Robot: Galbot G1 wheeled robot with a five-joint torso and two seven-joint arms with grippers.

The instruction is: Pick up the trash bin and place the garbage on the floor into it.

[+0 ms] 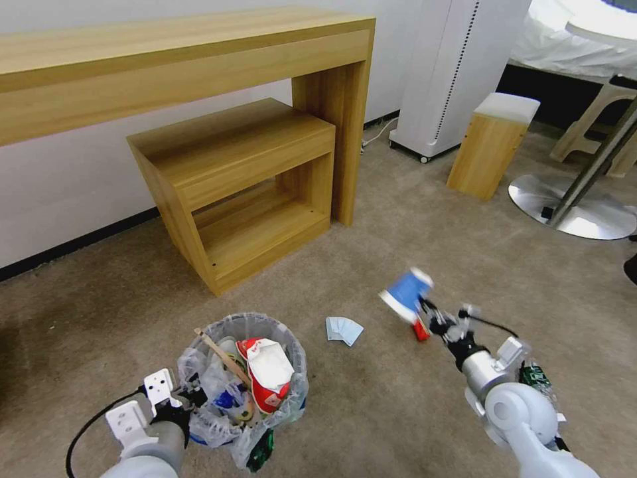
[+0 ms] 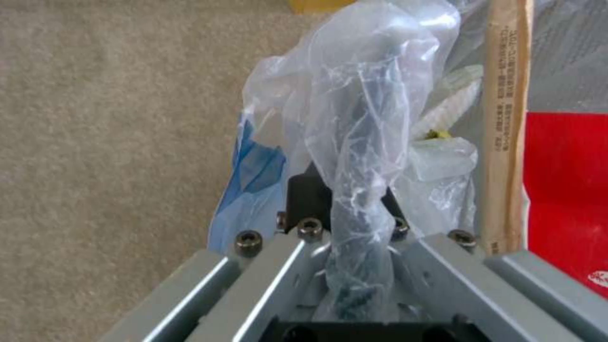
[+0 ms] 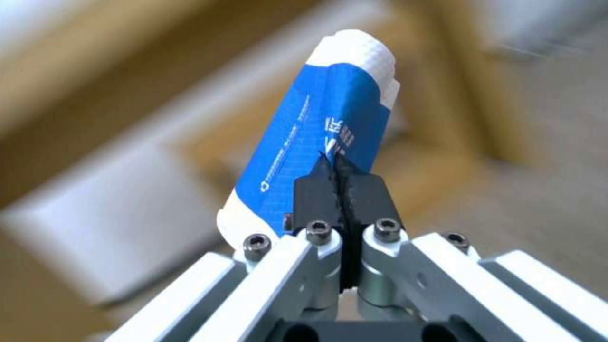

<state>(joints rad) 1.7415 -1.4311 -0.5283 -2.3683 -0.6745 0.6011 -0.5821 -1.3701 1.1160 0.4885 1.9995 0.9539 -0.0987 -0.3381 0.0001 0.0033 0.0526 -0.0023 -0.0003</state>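
Note:
The trash bin [image 1: 249, 318], with a clear bag liner, is low in the head view with a red-white packet [image 1: 267, 372] and a wooden stick [image 1: 221, 352] in it. My left gripper [image 1: 192, 396] is shut on its liner; the left wrist view shows the gripper [image 2: 345, 190] clamping the twisted liner [image 2: 361, 118]. My right gripper [image 1: 429, 317] is shut on a blue-white paper cup [image 1: 406, 294], held tilted above the floor [image 1: 398, 411] right of the bin. The fingertips [image 3: 317, 190] pinch the cup [image 3: 317, 133] wall. A pale blue tissue [image 1: 344, 330] lies between bin and cup.
A small red item [image 1: 421, 330] lies under the cup, and a green-label bottle [image 1: 535, 376] lies beside my right forearm. A low wooden shelf unit [image 1: 245, 179] under a desk [image 1: 186, 53] stands behind; a stool [image 1: 492, 143] and a metal table base [image 1: 574, 209] are far right.

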